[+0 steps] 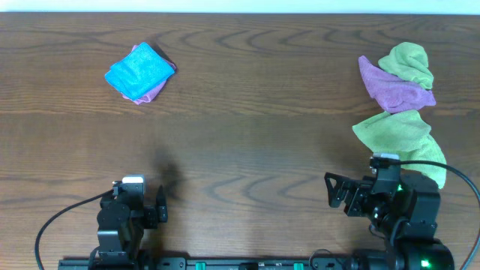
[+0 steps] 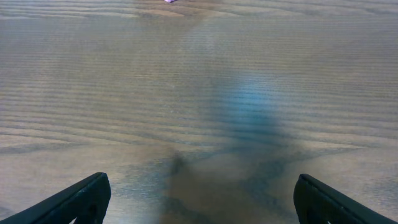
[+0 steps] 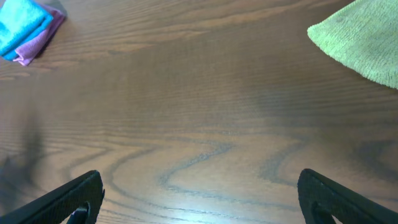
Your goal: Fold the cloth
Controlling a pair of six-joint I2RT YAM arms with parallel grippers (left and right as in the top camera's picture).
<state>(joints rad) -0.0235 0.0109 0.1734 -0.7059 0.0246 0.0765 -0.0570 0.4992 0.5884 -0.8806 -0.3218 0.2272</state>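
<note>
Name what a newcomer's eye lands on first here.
The sky-blue cloth, lying compact atop a purple cloth at far left. Then the heap of lime-green and purple cloths on the right. The left gripper and right gripper sit open, holding nothing.

The sky-blue cloth (image 1: 139, 70) lies folded into a compact, roughly square bundle, turned at an angle, on the far left part of the table (image 1: 247, 135). It is plain and soft, and rests on top of a purple cloth (image 1: 155, 91) whose edge shows beneath it.
</note>
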